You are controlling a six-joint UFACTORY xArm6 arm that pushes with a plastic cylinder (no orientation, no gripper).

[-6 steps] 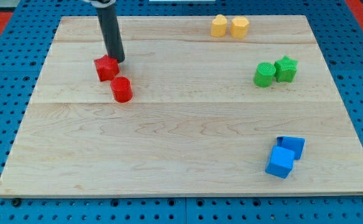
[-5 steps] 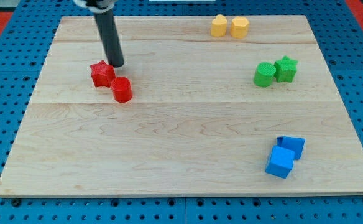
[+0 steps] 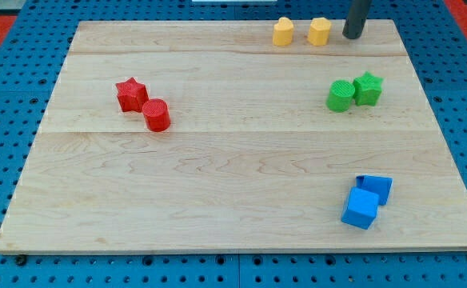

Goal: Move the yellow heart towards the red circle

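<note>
Dark rod left red pair, crossed to board's top edge; my tip (image 3: 352, 36) now just right of yellow hexagon (image 3: 320, 31), which has shifted right, gap opened from yellow heart (image 3: 282, 32); heart unmoved, far from red circle (image 3: 157, 115) beside red star (image 3: 131, 94); no jaws, rod only, upper part cropped; yellow shapes small, hard to tell apart

The bench (image 3: 233, 192) is lit brightly and evenly from above. Only short, soft shadows are cast beneath the blocks. No glare is seen, and focus is held sharp throughout.
</note>
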